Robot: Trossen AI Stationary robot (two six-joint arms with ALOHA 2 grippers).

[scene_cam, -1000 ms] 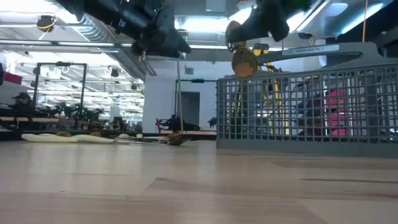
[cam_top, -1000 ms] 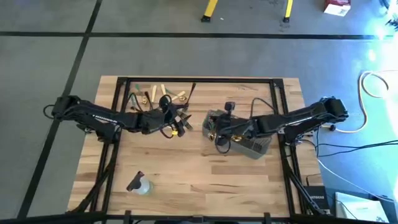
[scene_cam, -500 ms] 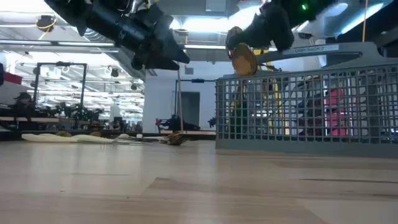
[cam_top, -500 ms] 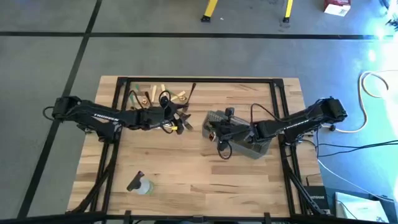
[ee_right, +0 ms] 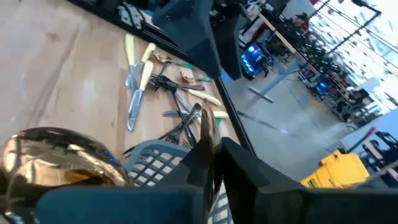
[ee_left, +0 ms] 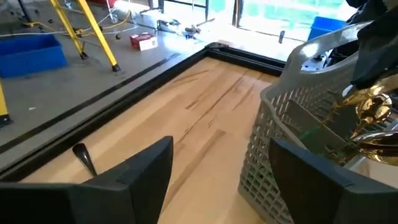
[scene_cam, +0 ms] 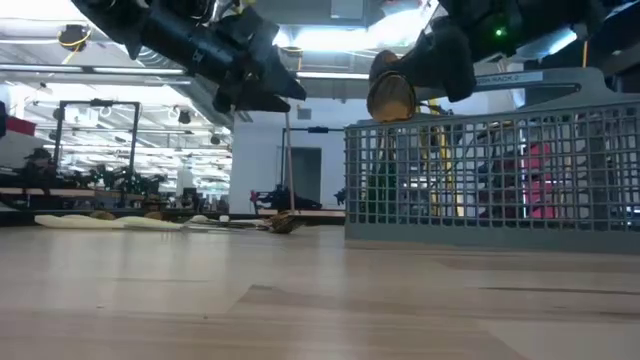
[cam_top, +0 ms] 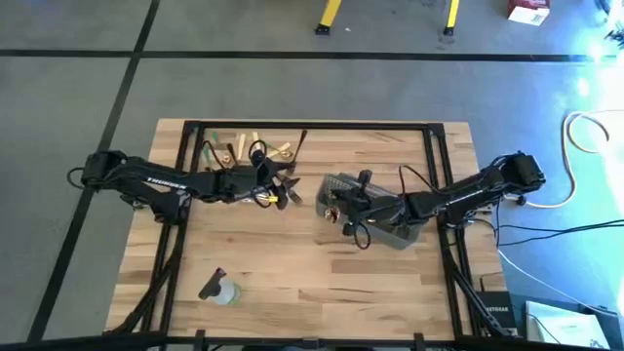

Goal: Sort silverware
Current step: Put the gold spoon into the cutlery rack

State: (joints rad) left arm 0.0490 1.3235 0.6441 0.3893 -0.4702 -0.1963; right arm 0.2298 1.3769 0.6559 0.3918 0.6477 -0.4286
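A pile of silverware (cam_top: 244, 151), pale, black and green, lies on the table near its far left. A grey wire-mesh basket (cam_top: 385, 229) stands right of the middle. My right gripper (cam_top: 336, 207) hangs over the basket's left end, shut on a gold spoon (scene_cam: 392, 95), whose bowl is just above the basket's rim (scene_cam: 420, 125). My left gripper (cam_top: 285, 192) hovers open between the pile and the basket, nothing between its fingers (ee_left: 149, 174). My right gripper pinches the gold spoon's bowl between its two fingers. Another spoon's bowl (ee_right: 56, 165) sticks out to one side of the fingers. The spoon points handle down into the basket, its bowl hanging over the basket's left end.
A small clear bottle (cam_top: 219, 290) lies near the table's front left. A black frame (cam_top: 312, 125) runs along the far edge and both sides. A black utensil (ee_left: 84, 158) lies on the table below my left gripper. Bare wood stretches in front of the basket.
My left gripper has sunk a little and stays open. My right gripper has kept the spoon over the basket's left end and has tipped slightly, the bowl staying just above the rim.
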